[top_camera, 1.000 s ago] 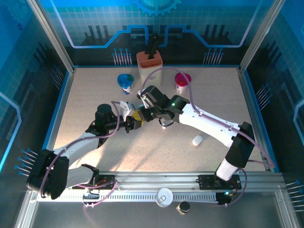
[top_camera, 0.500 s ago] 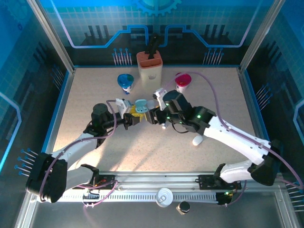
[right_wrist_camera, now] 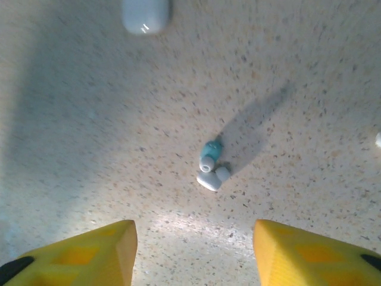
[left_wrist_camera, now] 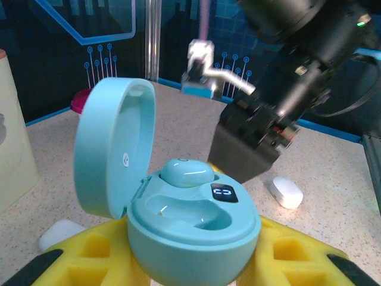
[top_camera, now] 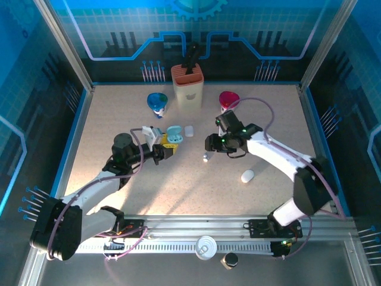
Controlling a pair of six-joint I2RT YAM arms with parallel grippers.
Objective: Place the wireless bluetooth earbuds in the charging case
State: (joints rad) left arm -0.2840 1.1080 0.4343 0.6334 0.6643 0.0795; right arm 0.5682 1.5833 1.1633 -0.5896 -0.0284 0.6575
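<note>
While left hand (left_wrist_camera: 193, 262) clamps case (left_wrist_camera: 190, 229), wrist view shows right hand (right_wrist_camera: 193, 238) wide above earbuds (right_wrist_camera: 209, 171).

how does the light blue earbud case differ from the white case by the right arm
The light blue rounded plastic case has its lid open; the white pebble-shaped plastic case is shut. The blue one is held in the left gripper; the white one lies on the speckled table. Both are rounded.

Place: robot lab test cell.
Walls: dark panels (top_camera: 196, 24) printed with blue circuit lines, framed by metal posts (top_camera: 64, 47).
Bench: speckled table (top_camera: 196, 190); two robot arms (top_camera: 95, 187) (top_camera: 275, 156) bolted to a rail (top_camera: 196, 226).
</note>
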